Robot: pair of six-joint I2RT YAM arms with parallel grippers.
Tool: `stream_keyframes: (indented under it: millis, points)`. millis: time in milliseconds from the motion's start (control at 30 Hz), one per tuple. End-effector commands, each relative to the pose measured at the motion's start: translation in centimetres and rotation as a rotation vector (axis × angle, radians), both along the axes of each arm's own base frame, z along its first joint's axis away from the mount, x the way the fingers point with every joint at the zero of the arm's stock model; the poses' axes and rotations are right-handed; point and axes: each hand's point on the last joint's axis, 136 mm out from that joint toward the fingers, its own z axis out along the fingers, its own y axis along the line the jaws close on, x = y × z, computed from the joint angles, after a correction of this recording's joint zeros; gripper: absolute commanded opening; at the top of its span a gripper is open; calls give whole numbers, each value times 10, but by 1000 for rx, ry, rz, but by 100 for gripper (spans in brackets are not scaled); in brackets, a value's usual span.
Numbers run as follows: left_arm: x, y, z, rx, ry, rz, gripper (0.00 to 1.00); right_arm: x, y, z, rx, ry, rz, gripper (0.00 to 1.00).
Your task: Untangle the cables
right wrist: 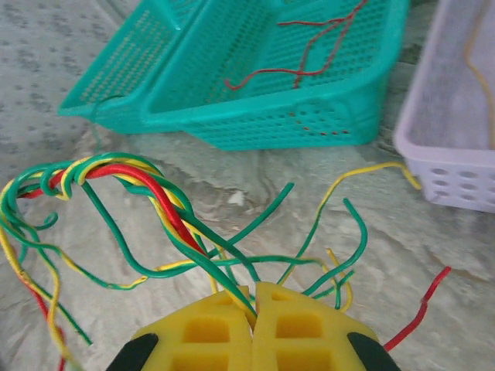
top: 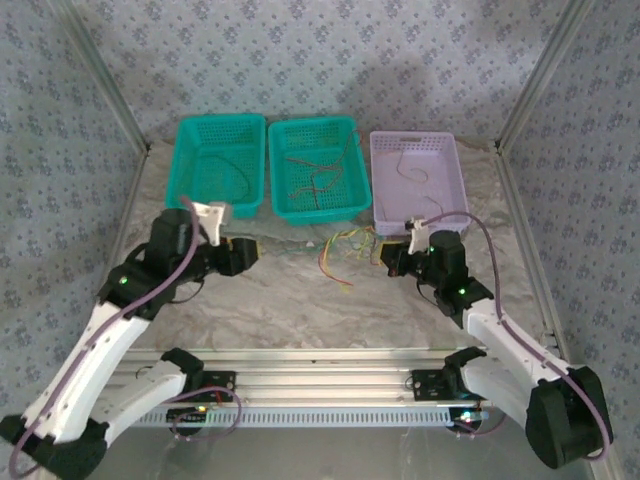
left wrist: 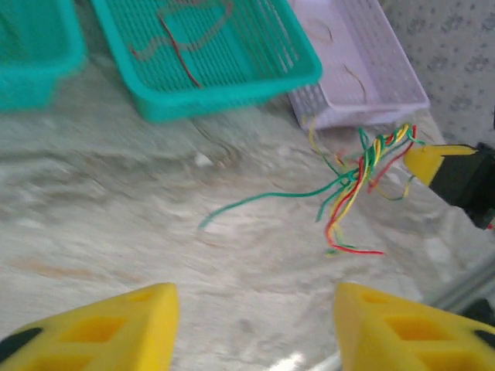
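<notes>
Seen from above, two arms face each other across a knot of cables (top: 345,250) on the table (top: 300,310), closer to the right gripper (top: 384,258) than to the left gripper (top: 248,250). Three baskets line the far edge: a left teal basket (top: 183,160), a middle teal basket (top: 275,170) and a lavender basket (top: 378,180). They are apparently there to take freed wires sorted by colour, and each holds a few loose strands. From the left wrist, the left gripper's two yellow fingers stand well apart with nothing between them, aimed at the bundle. The bundle rises to the right gripper's fingertip, while one green strand trails out across the tabletop, probably the easiest wire to pull next. From the right wrist, the right gripper's two yellow fingers are pressed together on several of the bundle's strands, seemingly anchoring the tangle so the other arm can draw against it. Green, yellow and red wires twist into a single braid, too interwoven to count, with green the most numerous. One red strand lies apart beside the fingers, and thin reddish-brown strands rest in the middle teal basket.
</notes>
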Motion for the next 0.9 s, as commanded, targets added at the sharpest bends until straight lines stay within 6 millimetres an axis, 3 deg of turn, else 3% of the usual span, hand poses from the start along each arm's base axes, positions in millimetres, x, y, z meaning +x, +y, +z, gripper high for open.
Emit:
stream_keyframes:
  millis: [0, 133, 333, 567, 867]
  points:
    - [-9, -34, 4, -138, 41, -135, 64, -8, 13, 20, 46, -77, 78, 0]
    - [-21, -64, -10, -165, 76, -245, 71, -9, 17, 26, 47, -83, 87, 0]
    - [-39, -102, -45, -141, 159, -351, 73, -12, 25, 35, 48, -96, 110, 0]
    - [-41, -109, -81, -24, 204, -332, 73, -13, 28, 42, 45, -98, 112, 0]
    - [-37, -110, -100, 2, 226, -250, 71, -9, 32, 45, 60, -84, 98, 0]
